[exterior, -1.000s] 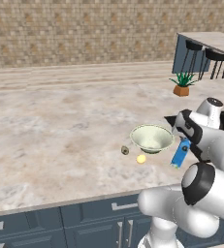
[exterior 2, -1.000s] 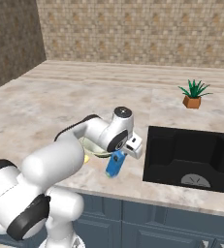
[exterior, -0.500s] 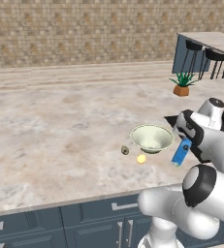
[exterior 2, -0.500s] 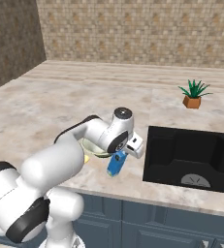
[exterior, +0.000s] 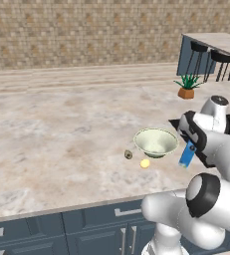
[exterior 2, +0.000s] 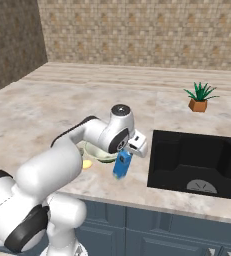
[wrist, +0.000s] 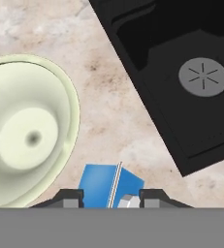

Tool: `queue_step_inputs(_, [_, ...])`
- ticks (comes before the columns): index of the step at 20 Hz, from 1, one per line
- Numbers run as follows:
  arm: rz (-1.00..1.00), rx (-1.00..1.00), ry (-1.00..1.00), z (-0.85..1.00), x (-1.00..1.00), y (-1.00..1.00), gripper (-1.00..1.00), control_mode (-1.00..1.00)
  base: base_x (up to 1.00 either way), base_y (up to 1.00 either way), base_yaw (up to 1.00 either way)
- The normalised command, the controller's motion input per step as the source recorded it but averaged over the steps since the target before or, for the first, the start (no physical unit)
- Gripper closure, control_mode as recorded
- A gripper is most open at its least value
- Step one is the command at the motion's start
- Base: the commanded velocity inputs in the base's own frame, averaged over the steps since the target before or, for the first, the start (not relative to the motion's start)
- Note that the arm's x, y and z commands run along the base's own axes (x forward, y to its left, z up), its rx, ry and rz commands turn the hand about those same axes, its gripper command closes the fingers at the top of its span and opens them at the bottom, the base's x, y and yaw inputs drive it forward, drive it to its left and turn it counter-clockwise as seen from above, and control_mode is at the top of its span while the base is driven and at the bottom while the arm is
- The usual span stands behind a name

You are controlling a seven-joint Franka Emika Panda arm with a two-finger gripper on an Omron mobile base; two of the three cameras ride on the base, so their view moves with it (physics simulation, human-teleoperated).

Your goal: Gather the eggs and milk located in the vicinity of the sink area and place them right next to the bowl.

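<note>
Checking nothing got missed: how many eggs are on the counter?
1. The egg lies on the counter beside the bowl, on the side away from the sink. None other shows.

The fingers (wrist: 71, 197) flank the blue milk carton (wrist: 111, 187), between the bowl (wrist: 28, 131) and black sink (wrist: 181, 72).

A mottled beige stone surface (exterior: 52, 134) spreads wide, backed by a tan mosaic tiled wall (exterior: 86, 30). On this surface, toward the wall, stands a small spiky green plant in a terracotta pot (exterior: 186, 87). A small dark olive-brown round lump (exterior: 128, 155) lies on the surface, well apart from the plant, nearer the front edge. Blue-grey cabinet fronts with pale bar handles (exterior: 61, 229) run below the surface.
</note>
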Motion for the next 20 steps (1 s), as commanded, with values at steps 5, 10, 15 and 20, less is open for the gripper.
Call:
queue_step_inputs(5, [0.00, 0.00, 0.00, 0.05, 0.01, -0.01, 1.00, -1.00, 0.00, 0.00, 0.00])
queue_step_inputs(10, [0.00, 0.00, 0.00, 0.00, 0.10, 0.00, 1.00, -1.00, 0.00, 0.00, 0.00])
queue_step_inputs(15, [0.00, 0.00, 0.00, -0.02, 0.25, 0.00, 1.00, -1.00, 0.00, 0.00, 0.00])
queue_step_inputs(20, [0.00, 0.00, 0.00, -0.04, 0.09, 0.00, 1.00, -1.00, 0.00, 0.00, 0.00])
